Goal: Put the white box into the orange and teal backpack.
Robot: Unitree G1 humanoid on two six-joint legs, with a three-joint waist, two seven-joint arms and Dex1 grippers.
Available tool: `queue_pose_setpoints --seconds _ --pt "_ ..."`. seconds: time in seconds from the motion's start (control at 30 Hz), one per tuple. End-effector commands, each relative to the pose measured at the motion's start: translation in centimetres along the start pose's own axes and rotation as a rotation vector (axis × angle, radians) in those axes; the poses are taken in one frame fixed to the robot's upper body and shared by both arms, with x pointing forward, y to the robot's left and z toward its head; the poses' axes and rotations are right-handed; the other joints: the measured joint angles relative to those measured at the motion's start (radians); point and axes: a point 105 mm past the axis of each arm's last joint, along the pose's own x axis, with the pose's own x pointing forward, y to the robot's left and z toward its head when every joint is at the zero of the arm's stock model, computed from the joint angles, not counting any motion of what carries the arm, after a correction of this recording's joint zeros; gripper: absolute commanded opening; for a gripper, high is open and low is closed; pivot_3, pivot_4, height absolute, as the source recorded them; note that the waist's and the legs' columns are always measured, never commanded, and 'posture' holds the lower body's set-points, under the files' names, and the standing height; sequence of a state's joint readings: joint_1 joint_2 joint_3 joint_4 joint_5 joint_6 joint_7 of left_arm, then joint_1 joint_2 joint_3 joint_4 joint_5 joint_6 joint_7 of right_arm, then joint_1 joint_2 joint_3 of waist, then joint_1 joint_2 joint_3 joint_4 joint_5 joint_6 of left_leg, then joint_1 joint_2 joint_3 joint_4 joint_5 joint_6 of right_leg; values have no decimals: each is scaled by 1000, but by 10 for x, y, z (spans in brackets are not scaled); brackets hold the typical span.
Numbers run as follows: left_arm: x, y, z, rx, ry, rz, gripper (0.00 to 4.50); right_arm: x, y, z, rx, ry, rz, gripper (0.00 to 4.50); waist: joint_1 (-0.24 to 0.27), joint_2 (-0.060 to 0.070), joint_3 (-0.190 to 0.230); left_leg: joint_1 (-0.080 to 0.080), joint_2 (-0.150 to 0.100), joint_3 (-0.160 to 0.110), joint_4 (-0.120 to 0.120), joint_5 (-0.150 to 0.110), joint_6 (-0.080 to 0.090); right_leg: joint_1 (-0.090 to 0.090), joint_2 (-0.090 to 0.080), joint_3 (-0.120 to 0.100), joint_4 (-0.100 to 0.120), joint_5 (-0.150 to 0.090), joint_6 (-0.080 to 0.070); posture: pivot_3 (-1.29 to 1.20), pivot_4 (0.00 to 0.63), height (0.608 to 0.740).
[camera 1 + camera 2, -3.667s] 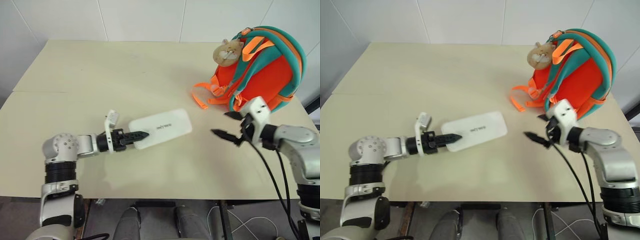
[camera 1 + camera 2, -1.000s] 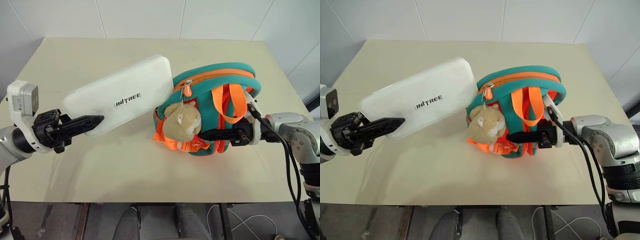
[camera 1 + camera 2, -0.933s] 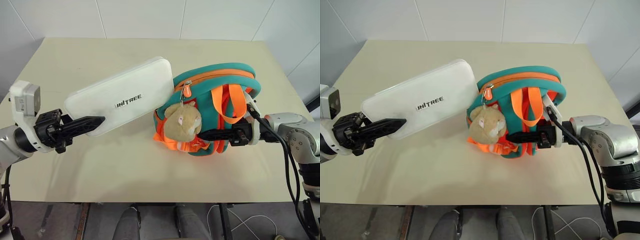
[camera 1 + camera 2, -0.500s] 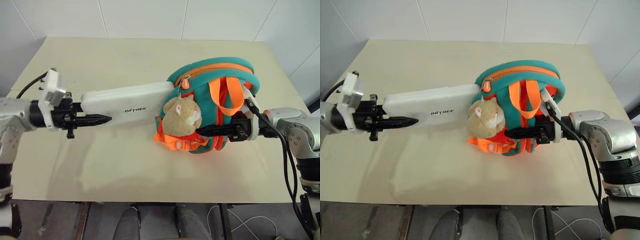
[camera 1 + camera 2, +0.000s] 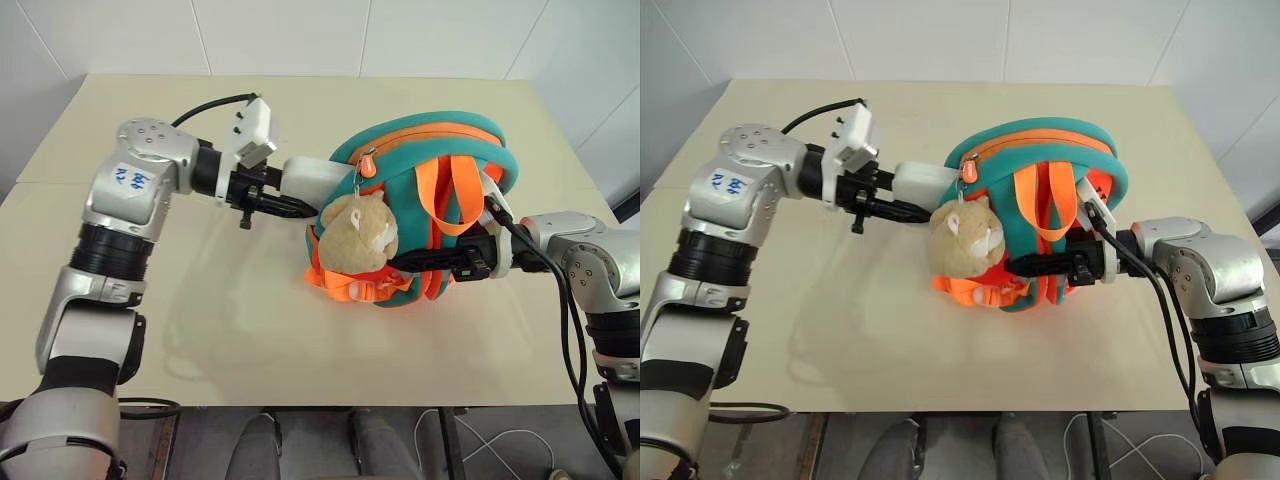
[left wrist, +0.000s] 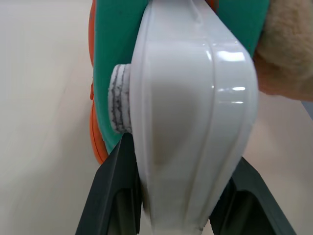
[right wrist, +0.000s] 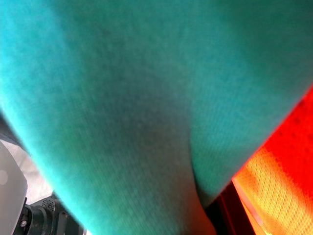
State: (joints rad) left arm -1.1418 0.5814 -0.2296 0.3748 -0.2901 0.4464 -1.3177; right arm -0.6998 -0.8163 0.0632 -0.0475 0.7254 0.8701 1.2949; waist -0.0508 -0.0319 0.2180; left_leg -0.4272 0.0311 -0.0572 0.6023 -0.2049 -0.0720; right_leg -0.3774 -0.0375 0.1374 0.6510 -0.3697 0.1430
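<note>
White box (image 5: 310,178) mostly inside orange and teal backpack (image 5: 430,200), mid-desk. Left gripper (image 5: 272,205) pinching its outer end. Right gripper (image 5: 440,265) clamped on pack fabric. Box stiff, smooth, likely slippery; grip the narrow end.

Head stereo pair looks forward and down over the beige rectangular tabletop (image 5: 300,330); both eyes share the small orange and teal fabric backpack (image 5: 440,160) at frame centre. Left wrist camera sits very near the flat white plastic box (image 6: 195,122). Right wrist camera is pressed against teal fabric.
</note>
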Motion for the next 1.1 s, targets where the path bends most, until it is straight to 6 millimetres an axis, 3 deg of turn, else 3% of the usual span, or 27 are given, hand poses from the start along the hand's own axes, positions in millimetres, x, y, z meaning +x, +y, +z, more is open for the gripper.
queue_pose_setpoints --seconds 0.03,0.23,0.53,0.6,0.87,1.03,1.1 --pt "25 -3 17 61 -27 -53 1266 1 4 8 -53 -16 0 16 2 0 0 -1 0 0 2 0 1 0 0 0 1 0 0 0 150 740" --pt "46 -11 22 33 -55 -91 1266 2 6 5 -50 -27 -9 16 3 0 0 -2 -1 -1 9 -1 1 0 0 0 7 0 1 0 150 740" --pt "15 -12 19 48 -87 -52 4086 2 4 3 -44 -34 -29 0 -5 0 0 -1 0 -2 9 -1 1 0 1 0 8 0 1 0 150 740" --pt "6 -12 17 53 -94 -43 4454 2 3 3 -44 -35 -30 0 -5 0 0 -1 0 -2 9 0 1 0 1 0 8 0 1 0 150 740" --pt "-43 -1 2 77 -46 70 4454 3 0 2 -47 -31 -37 0 -5 0 0 -1 0 -2 10 0 1 0 1 0 9 0 1 0 150 740" --pt "-54 -8 5 97 -59 58 4454 2 0 1 -46 -29 -41 0 -3 0 0 -1 0 -2 10 0 1 0 1 0 8 0 1 0 150 740" --pt "-55 -20 12 117 -91 19 4454 1 0 0 -45 -26 -46 0 -4 0 0 -1 0 -2 10 0 1 0 1 0 9 0 1 0 150 740"
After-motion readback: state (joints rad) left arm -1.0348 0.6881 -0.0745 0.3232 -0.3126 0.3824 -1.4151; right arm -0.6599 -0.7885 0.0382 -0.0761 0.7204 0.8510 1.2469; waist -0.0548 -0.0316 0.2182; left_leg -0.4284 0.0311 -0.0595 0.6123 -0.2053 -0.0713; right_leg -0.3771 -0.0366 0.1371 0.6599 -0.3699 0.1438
